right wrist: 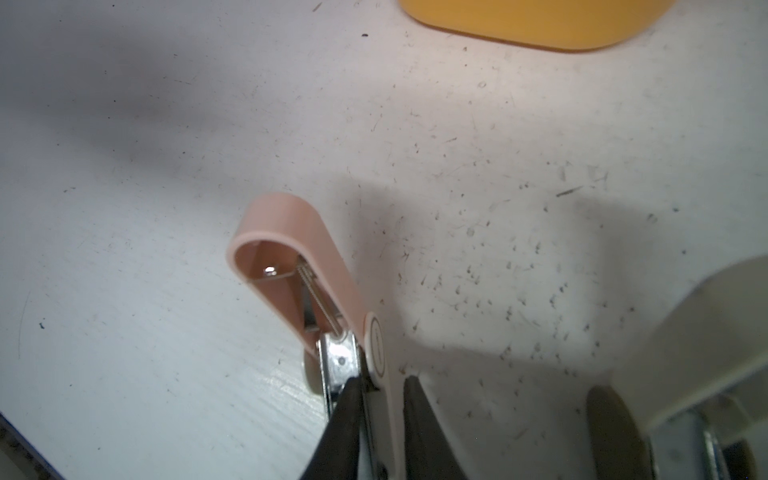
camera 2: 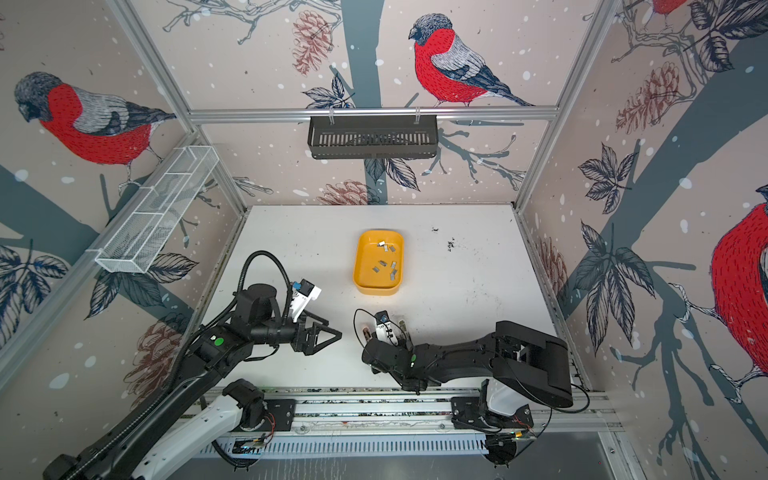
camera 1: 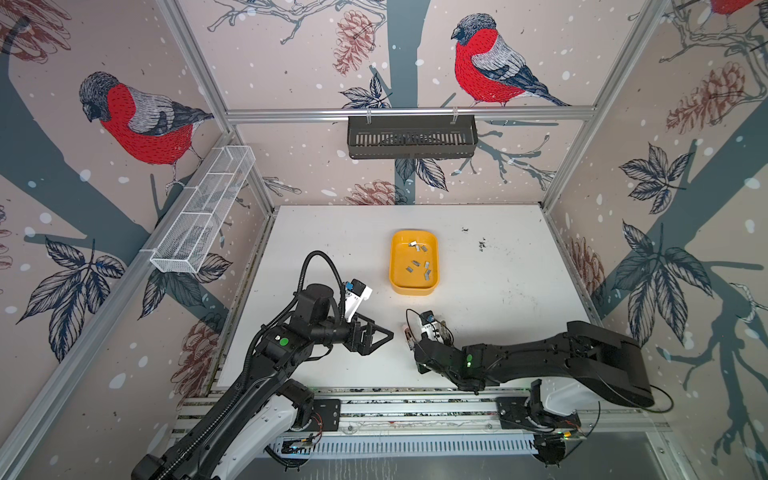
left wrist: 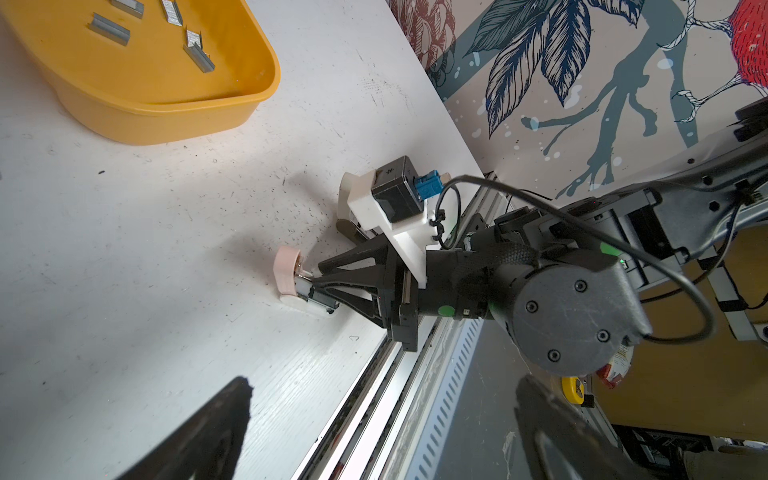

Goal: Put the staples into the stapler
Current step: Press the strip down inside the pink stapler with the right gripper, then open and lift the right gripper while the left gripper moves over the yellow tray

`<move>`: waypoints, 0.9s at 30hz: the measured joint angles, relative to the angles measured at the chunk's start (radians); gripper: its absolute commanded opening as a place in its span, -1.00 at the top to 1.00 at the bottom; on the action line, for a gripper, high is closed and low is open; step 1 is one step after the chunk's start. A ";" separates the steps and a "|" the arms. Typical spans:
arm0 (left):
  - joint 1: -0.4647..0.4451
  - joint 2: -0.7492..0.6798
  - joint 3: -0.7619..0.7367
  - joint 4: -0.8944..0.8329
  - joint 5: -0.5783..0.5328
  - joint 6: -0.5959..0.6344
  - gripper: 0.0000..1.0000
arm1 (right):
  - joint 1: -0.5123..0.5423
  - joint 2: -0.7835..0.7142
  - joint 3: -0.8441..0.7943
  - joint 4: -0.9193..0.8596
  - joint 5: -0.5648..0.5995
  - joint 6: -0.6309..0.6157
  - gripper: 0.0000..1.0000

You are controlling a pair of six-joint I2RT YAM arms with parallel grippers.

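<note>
The right arm's fingers (right wrist: 345, 419) pinch the hinge end of the pink-and-white plastic stapler (right wrist: 286, 224), lid open on the near-middle white table (right wrist: 166, 166), so the left arm's fingers (left wrist: 216, 428), wide and empty, should probably fetch grey metal staples (left wrist: 198, 52) from the farther yellow plastic tray (left wrist: 166, 120).

The staples (camera 1: 417, 262) are grey, the tray (camera 1: 413, 289) yellow, the stapler (right wrist: 291, 220) pale pink, the table (camera 1: 332, 249) white with dark specks.
</note>
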 measured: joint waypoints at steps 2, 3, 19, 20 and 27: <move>0.000 0.002 0.000 0.000 -0.001 0.000 -0.98 | 0.000 -0.002 -0.001 0.000 0.000 0.000 0.57; 0.000 0.002 0.000 0.000 -0.001 0.000 -0.98 | 0.000 -0.006 -0.002 -0.001 0.000 0.000 0.57; -0.005 0.174 0.146 0.098 0.002 0.038 -0.98 | -0.064 -0.293 -0.043 -0.048 0.001 -0.076 0.44; -0.006 0.214 0.182 0.109 -0.001 0.050 -0.98 | -0.075 -0.330 -0.049 -0.058 0.000 -0.089 0.42; -0.014 0.489 0.421 0.182 0.011 0.142 -0.98 | -0.156 -0.500 -0.082 -0.164 -0.029 -0.145 0.36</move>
